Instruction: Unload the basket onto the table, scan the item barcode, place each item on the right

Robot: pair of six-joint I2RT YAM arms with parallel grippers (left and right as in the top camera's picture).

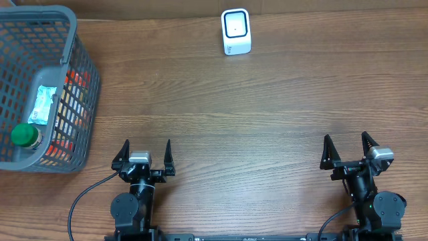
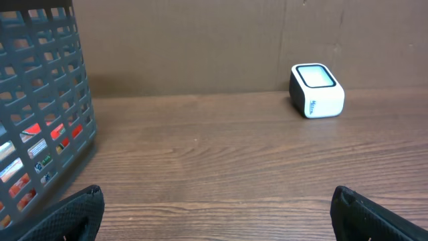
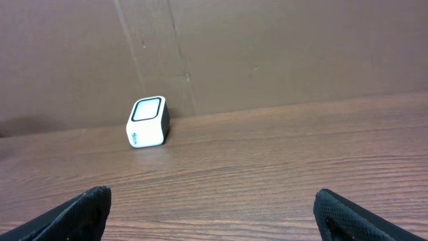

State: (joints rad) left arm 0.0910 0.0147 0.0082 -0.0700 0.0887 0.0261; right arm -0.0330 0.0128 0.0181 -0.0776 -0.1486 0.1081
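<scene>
Bottle point(image 1: 27, 127), green-capped, lies in the basket point(image 1: 40, 13) at nine o'clock; scanner point(image 1: 236, 31) sits at twelve. My left pincer point(image 1: 147, 148) and right pincer point(image 1: 346, 144) gape wide, empty. Nothing started: fetching and scanning remain.

Wood-grain table point(image 1: 267, 114) against brown cardboard wall point(image 3: 267, 53)

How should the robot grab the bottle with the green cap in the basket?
Probably from above, with the left gripper, closing on the bottle just below its green cap. The basket walls block its sides, and the cap end sits near the rim.
</scene>
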